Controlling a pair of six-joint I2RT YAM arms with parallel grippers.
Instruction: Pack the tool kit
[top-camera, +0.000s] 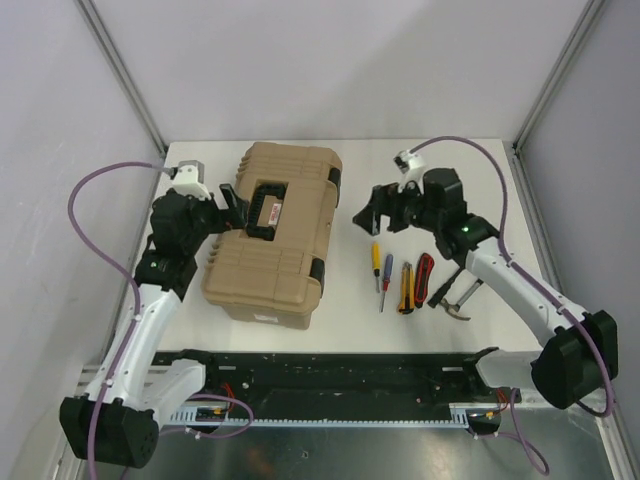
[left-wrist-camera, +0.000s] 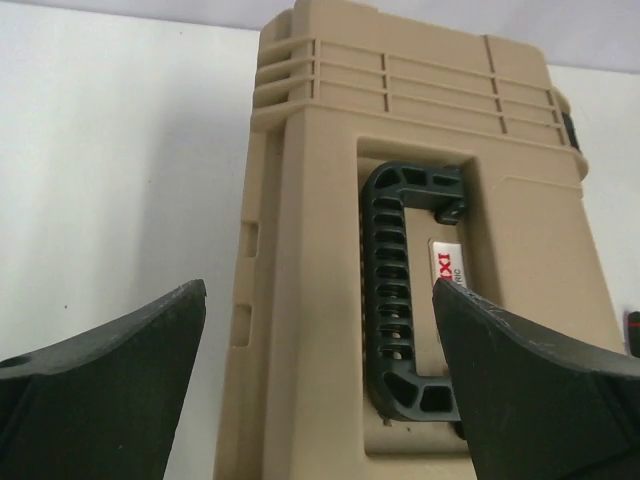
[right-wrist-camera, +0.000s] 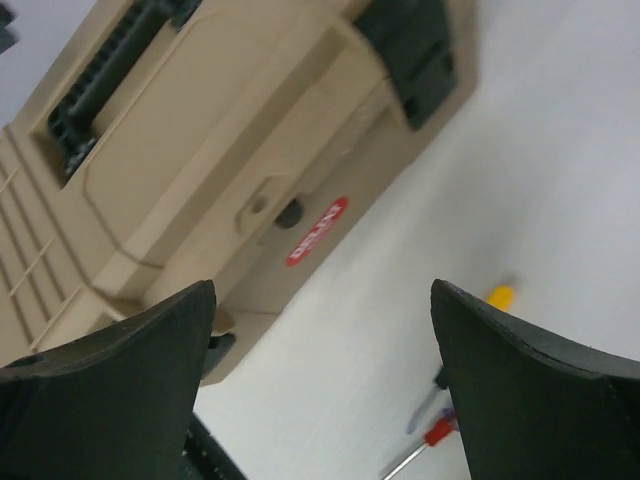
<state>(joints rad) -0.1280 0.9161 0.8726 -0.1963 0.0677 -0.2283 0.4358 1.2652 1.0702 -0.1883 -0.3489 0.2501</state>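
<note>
The tan hard-plastic tool case (top-camera: 272, 232) is sitting left of the middle of the white table (top-camera: 480, 170). Its lid is shut and its black ribbed carry handle (left-wrist-camera: 385, 290) is lying flat in the recess on top. The black latches (top-camera: 332, 181) on the side facing the tools are looking closed to me, though I cannot be sure.

Near the case on its right, six tools are lying in a row:
- a yellow-handled screwdriver (top-camera: 376, 258)
- a slim blue-handled screwdriver (top-camera: 387, 272)
- a yellow-and-black utility knife (top-camera: 406, 290)
- a red-and-black box cutter
- a black-handled tool
- a dark-handled metal tool (top-camera: 452, 296) that I am taking for a hammer

The left gripper (top-camera: 232, 205) is hovering at the case's left side beside the handle, fingers spread wide and carrying nothing. The right gripper (top-camera: 375, 215) is hanging between the case and the tools, equally wide and empty.

I am judging that nothing is packed yet. Unlatching, lifting the lid, loading every tool and closing up are all remaining.
</note>
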